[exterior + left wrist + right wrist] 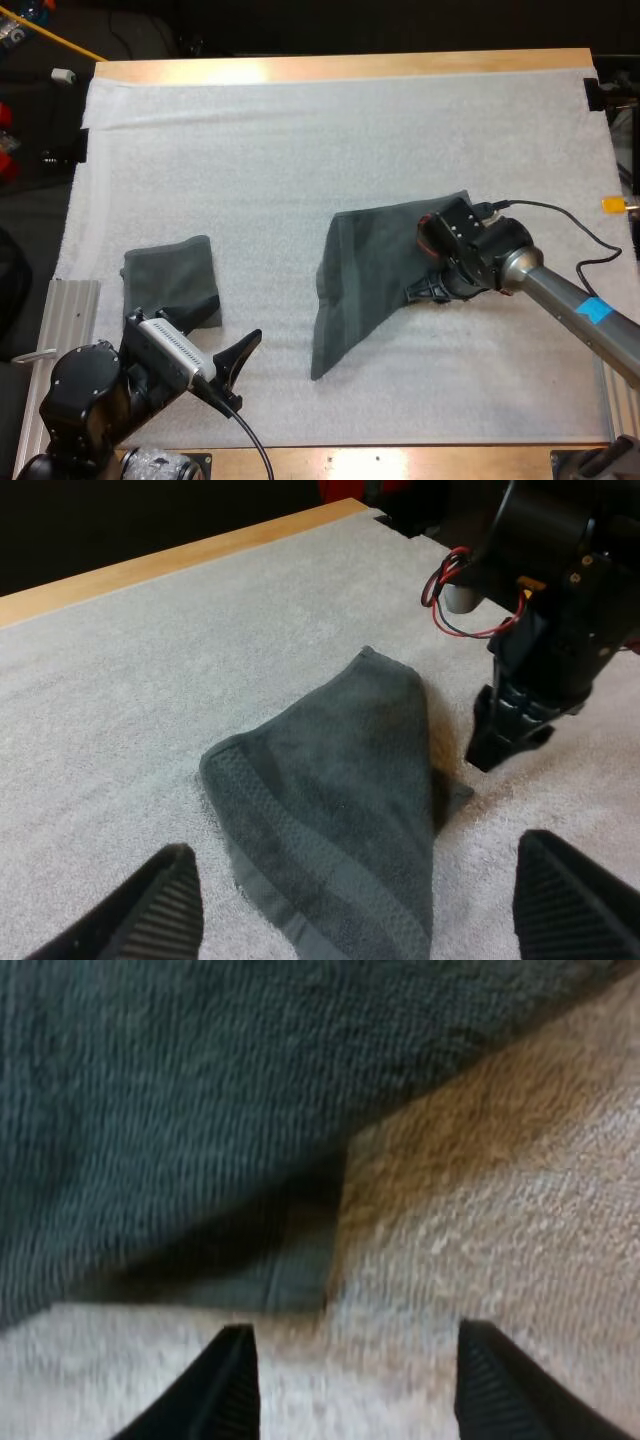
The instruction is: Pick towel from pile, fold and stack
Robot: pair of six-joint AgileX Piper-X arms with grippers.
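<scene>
White mat (pixel 300 150) covers the wooden desk (pixel 340 66), and it's all dark beyond the far edge. Mid-mat, right of centre, lies the towel (pixel 365 270), flat and wedge-shaped. Its long axis runs diagonally, with the broad end far-right and the narrow tip pointing near-left. The right pincer (pixel 418 290) sits low at the towel's right edge, fingers apart and clear of the cloth. Over on the left there's a folded towel (pixel 172 280), and the left pincer (pixel 238 372) hovers just beside it, spread wide, holding nothing.
</scene>
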